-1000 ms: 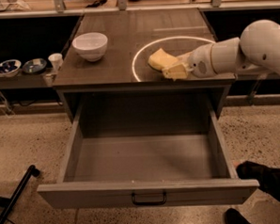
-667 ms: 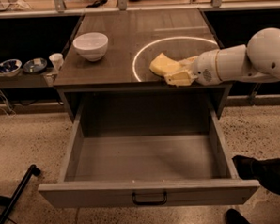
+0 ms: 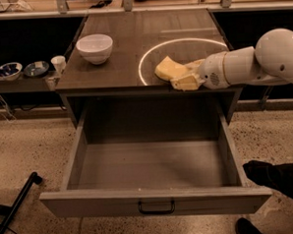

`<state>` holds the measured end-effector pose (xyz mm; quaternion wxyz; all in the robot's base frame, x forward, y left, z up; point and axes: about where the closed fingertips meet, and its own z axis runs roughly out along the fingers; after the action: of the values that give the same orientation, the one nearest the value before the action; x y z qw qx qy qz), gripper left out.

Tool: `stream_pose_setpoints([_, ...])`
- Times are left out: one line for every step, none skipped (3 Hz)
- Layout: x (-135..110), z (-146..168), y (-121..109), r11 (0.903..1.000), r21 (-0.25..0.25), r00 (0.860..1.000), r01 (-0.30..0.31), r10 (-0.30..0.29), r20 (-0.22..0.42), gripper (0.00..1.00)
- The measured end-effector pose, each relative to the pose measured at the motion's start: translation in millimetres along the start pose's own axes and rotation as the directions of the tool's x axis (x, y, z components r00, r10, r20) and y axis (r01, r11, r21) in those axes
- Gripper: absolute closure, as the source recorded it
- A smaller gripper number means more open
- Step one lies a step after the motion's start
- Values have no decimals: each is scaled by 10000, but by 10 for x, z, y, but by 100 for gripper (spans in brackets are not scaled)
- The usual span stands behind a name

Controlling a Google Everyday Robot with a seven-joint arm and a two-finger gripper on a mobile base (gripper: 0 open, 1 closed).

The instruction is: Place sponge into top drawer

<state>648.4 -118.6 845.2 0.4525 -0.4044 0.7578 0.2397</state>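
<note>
Arm extends level from the right, above the open top drawer (image 3: 156,199). Gripper (image 3: 181,74) fingers are clamped on the sponge (image 3: 166,68), at the countertop (image 3: 114,66) edge just behind the drawer.

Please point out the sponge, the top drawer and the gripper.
the sponge (image 3: 166,68): camera view, middle of its yellow top.
the top drawer (image 3: 92,204): camera view, front panel left of the handle.
the gripper (image 3: 182,75): camera view, its tip, at the sponge's right edge.
</note>
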Motion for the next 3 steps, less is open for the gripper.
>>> stream_pose_setpoints([318, -64, 207, 9911, -830, 9923, 1041, -1091, -588, 100])
stream_pose_setpoints([715, -277, 612, 9440, -2324, 9617, 2342, -2599, -866, 100])
stream_pose_setpoints([818, -343, 745, 8934, -2946, 9254, 3391, -3731, -663, 100])
